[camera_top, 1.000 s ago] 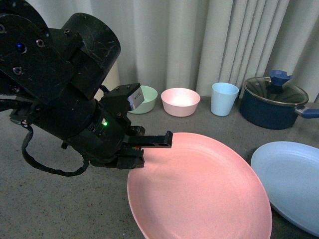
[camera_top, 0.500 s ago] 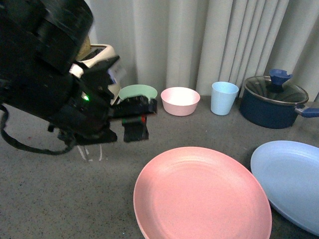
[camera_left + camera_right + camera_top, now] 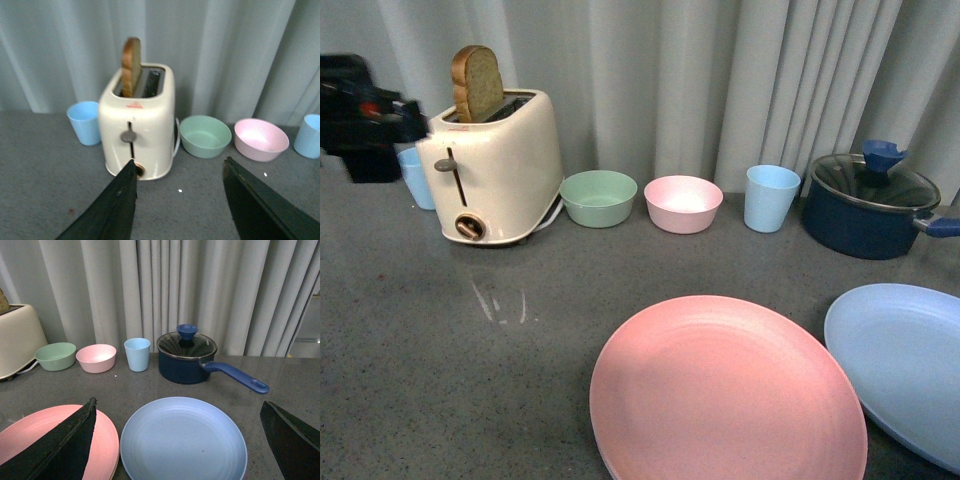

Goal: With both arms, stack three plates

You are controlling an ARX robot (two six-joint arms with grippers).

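Grey curtains [image 3: 720, 80] are hanging behind the dark speckled bench [image 3: 440, 360] that I am viewing. On it, the pink plate [image 3: 725, 395] is lying flat at the near edge of the front view. The light blue plate [image 3: 905, 365] is lying flat just beside it on the robot's right; I cannot tell whether the rims are touching. The left tool [image 3: 180, 161] is hanging with its fingers apart, gripping nothing, and is facing the cream toaster [image 3: 137, 127], where a bread slice [image 3: 131, 65] is standing in one slot. The right tool [image 3: 177, 404] is hovering over the light blue plate, likewise spread and empty. Along the curtains, a green bowl [image 3: 598, 197], a pink bowl [image 3: 683, 203], a blue cup [image 3: 770, 198] and a lidded navy pot [image 3: 870, 205] are standing in a row.
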